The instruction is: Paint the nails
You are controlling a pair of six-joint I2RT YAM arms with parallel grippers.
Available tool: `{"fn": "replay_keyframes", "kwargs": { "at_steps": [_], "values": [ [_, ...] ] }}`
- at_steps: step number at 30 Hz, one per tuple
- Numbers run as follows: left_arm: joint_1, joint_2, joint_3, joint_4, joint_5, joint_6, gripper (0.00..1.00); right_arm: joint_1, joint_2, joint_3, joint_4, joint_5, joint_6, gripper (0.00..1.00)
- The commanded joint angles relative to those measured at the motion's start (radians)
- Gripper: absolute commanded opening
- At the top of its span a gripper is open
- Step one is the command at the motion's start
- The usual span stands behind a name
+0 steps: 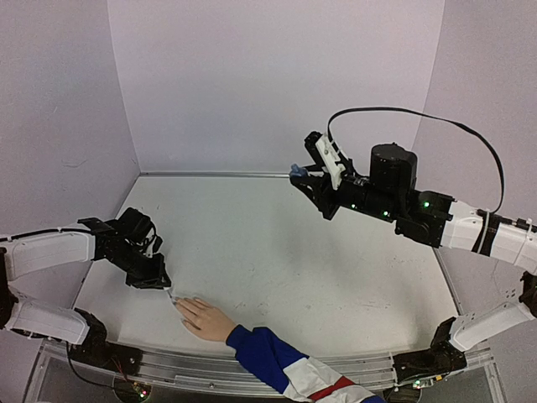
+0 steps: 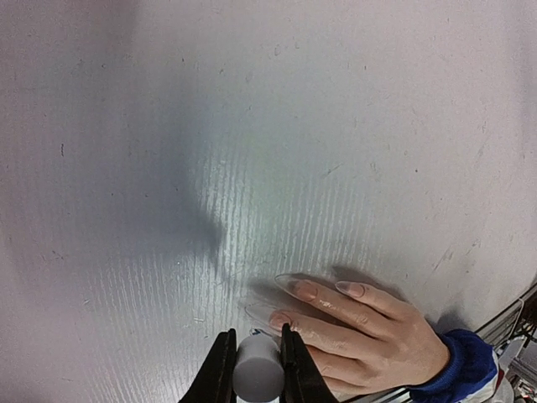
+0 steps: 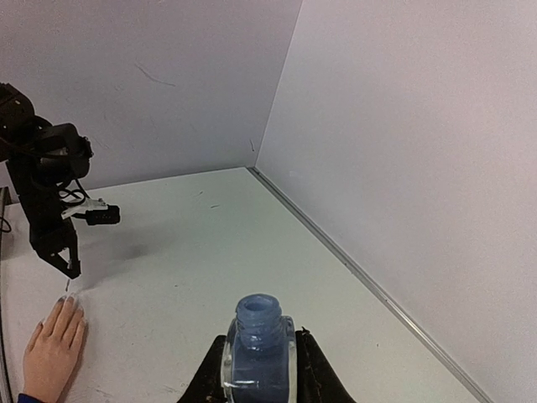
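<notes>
A pale hand [image 1: 208, 320] in a blue, white and red sleeve [image 1: 289, 369] lies flat near the table's front edge. Its nails [image 2: 304, 290] are long and clear-tipped, pointing left. My left gripper [image 1: 159, 281] is shut on a white brush cap [image 2: 257, 369]. The cap's blue brush tip [image 2: 255, 332] points down right at the nail of the nearest finger [image 2: 279, 320]. My right gripper [image 1: 304, 176] is raised at the back right, shut on a small open blue bottle [image 3: 258, 344]. In the right wrist view, the hand [image 3: 52, 348] and left gripper [image 3: 67, 270] show at far left.
White walls close in the table [image 1: 277, 243] on the left, back and right. A metal rail [image 1: 210, 369] runs along the front edge. A black cable [image 1: 436, 122] arcs over the right arm.
</notes>
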State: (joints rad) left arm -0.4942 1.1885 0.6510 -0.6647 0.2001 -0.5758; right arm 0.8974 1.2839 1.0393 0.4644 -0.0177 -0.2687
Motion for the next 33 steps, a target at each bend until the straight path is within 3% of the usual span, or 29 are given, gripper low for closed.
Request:
{"fn": "replay_keyframes", "kwargs": {
  "at_steps": [1,33],
  "values": [
    [0.005,-0.003,0.047,-0.020,0.044,0.008,0.00,-0.003,-0.017,0.004,0.075,-0.013,0.003,0.00],
    [0.003,0.058,0.037,0.035,0.084,0.024,0.00,-0.003,-0.012,0.005,0.074,-0.016,0.003,0.00]
  ]
}}
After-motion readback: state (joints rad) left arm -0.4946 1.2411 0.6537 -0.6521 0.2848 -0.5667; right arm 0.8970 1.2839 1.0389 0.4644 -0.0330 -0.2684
